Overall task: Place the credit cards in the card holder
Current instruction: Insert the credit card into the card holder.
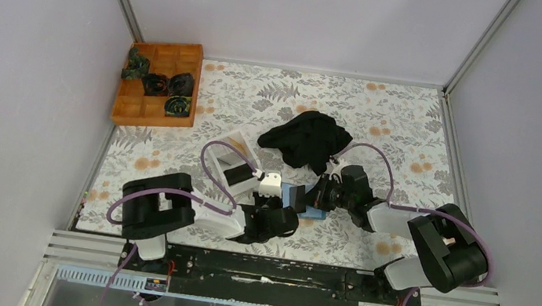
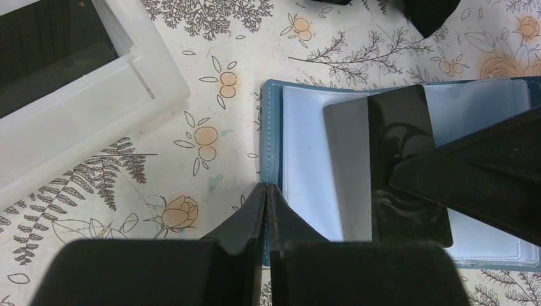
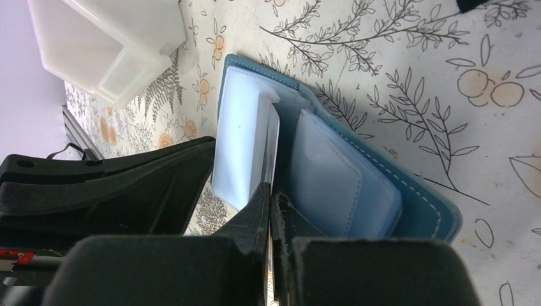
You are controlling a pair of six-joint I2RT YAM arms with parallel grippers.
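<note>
Card holder pinched by left gripper, black card in right gripper

Top view: even, diffuse light from above, faint soft shadows only; crumpled black cloth featureless. Wrist views bright, cool-toned. Pale swirled reflection on glossy black rectangular card; mild sheen on clear sleeves of open teal-blue card holder. White translucent plastic tray near washed out. Black two-finger left gripper blurred up close.
</note>
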